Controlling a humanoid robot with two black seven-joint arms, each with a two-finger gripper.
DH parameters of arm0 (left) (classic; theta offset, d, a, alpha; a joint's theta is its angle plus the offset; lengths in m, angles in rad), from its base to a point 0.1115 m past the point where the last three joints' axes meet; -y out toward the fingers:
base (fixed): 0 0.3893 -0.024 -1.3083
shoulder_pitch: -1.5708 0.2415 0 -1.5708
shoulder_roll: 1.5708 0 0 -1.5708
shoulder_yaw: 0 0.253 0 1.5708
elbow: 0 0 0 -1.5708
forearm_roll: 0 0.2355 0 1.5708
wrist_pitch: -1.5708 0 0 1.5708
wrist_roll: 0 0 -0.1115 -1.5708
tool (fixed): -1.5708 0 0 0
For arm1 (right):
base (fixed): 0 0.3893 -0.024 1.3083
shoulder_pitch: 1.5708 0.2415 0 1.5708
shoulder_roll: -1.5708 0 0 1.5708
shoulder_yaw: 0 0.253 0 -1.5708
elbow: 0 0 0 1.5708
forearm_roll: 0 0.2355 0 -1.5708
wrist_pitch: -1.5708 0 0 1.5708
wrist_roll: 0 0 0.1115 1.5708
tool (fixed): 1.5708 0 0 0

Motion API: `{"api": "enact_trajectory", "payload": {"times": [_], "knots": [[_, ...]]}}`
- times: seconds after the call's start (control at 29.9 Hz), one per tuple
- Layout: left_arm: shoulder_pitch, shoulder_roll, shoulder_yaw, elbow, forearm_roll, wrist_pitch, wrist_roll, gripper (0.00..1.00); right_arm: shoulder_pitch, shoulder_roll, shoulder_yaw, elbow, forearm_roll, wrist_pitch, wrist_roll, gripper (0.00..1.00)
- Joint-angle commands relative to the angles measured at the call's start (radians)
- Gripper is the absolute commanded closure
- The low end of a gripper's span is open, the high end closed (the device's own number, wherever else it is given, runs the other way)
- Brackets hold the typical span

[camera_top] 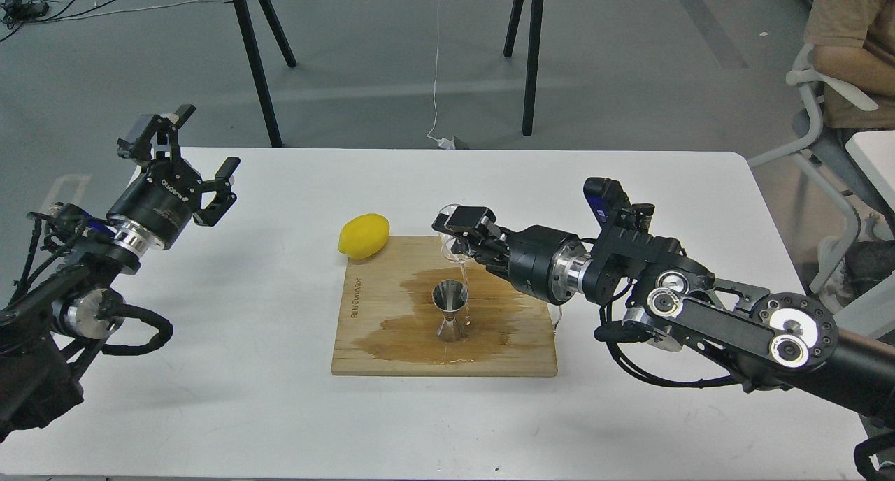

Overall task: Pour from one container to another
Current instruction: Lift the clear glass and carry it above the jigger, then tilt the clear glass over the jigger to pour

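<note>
The clear glass cup (451,247) is tipped over to the left in my right gripper (458,238), which is shut on it just above and behind the jigger. A thin stream of liquid runs down from the cup past the right rim of the steel jigger (449,310). The jigger stands upright in the middle of a wooden board (377,348) with a dark wet stain around it. My left gripper (189,156) hangs open over the table's far left, holding nothing.
A yellow lemon (363,235) lies at the board's far left corner. The white table (280,411) carries the board. Black table legs (255,54) stand behind, and a seated person (849,47) is at the far right.
</note>
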Motion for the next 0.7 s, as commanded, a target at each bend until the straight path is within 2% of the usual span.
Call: {"api": "enact_trajectory", "payload": {"times": [0.0,0.3,0.67], "knots": [[0.001,-0.002,0.0,0.002,0.0,0.0,0.0,0.0,0.001,0.028,-0.003,-0.011,-0.003,0.0,0.005,0.55],[0.001,0.001,0.0,0.0,-0.002,0.0,0.0,0.0,-0.001,0.042,-0.008,-0.011,-0.016,0.0,0.01,0.55],[0.001,0.001,0.0,0.0,-0.002,0.0,0.0,0.0,-0.001,0.037,-0.031,-0.011,-0.105,0.0,0.037,0.56]]}}
